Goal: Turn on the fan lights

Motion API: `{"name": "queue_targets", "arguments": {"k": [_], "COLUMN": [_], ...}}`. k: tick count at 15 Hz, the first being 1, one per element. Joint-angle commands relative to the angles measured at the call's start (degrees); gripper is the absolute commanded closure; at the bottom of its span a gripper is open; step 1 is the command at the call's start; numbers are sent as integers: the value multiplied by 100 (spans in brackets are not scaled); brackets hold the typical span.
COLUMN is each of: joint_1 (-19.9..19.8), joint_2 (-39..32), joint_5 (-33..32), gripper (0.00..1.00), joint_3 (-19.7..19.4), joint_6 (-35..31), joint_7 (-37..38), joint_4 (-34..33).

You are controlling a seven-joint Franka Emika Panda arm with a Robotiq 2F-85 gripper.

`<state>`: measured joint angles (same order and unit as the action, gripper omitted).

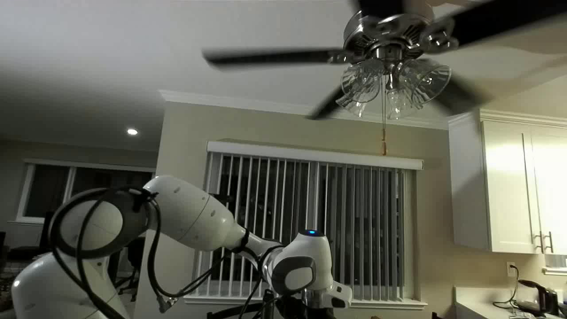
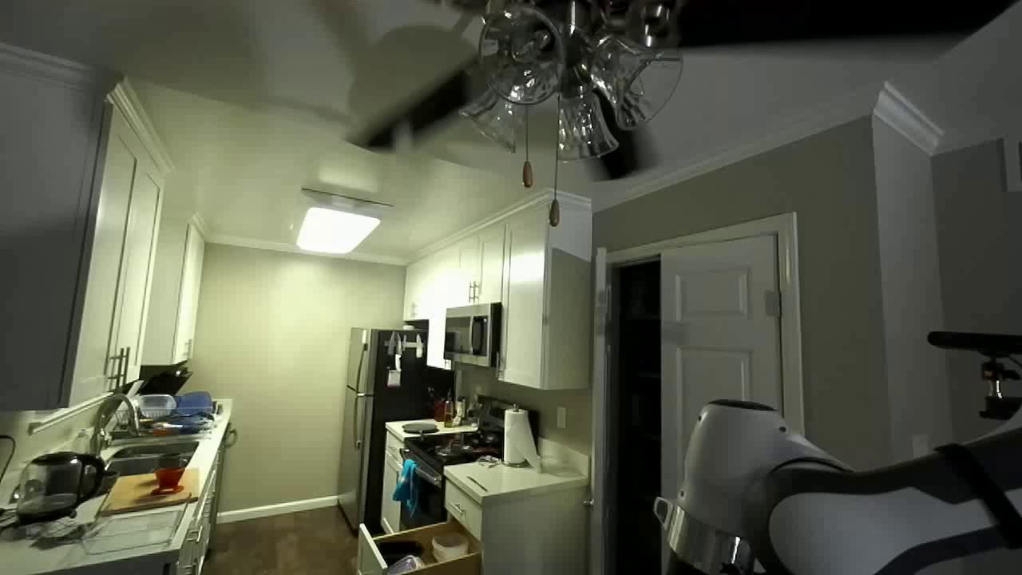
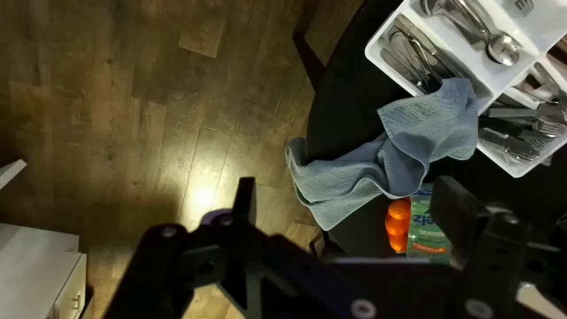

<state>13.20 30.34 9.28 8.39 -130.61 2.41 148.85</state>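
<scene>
Evidently the reach is the step in hand. Clear bell-shaped glass fan lights on a metallic hub hang unlit overhead, well above the white jointed robot arm. Two thin pull chains with brown teardrop ends drop below the glass; cannot tell which works the lights. Black two-fingered tool stands wide, seemingly holding nothing, aimed downward.

Next move, my judgement: lift, turn the tool upward, bring it around one chain end, close, tug down, let go.

Room: in an exterior view, open air shows between the arm and the long dark fan blades, which spread around the fan lights, blurred, so likely turning. Chain ends dangle lower than the blades, which favours coming from beneath. White wall cabinets stand off to the side. Under the tool, a dark round-edged bench carries a white plastic cutlery tray; a blue-grey woven cloth reaches past its edge, with brown plank floor beyond. A low swing could drag the cloth, I think.
</scene>
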Motion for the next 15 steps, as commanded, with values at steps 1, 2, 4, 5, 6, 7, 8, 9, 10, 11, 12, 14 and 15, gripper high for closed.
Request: {"name": "queue_targets", "arguments": {"k": [1,2,4,5,6,7,8,9,10,11,12,14,15], "joint_1": [-19,-18,63,85,125,150,165,181,175,176,170,167,171], "joint_2": [2,-54,29,37,103,85,70,18,-16,-58,-87,-142,-168], "joint_5": [10,-54,-193,-266,-355,-463,-618,-749,-909,-1045,-1169,-1358,-1443], "gripper": [0,0,0,0,0,0,0,0,0,0,0,0,0], "joint_3": [18,61,199,276,384,477,583,667,733,780,813,840,848], "joint_6": [17,50,-124,-31,51,103,213,236,280,282,245,27,-98], "joint_7": [-8,-7,-92,-51,-31,-57,-98,-142,-199,-255,-307,-462,-571], "joint_4": [-11,-194,-654,-943,-1197,-1518,-1866,-2240,-2600,-2965,-3312,-3824,-4026]}}
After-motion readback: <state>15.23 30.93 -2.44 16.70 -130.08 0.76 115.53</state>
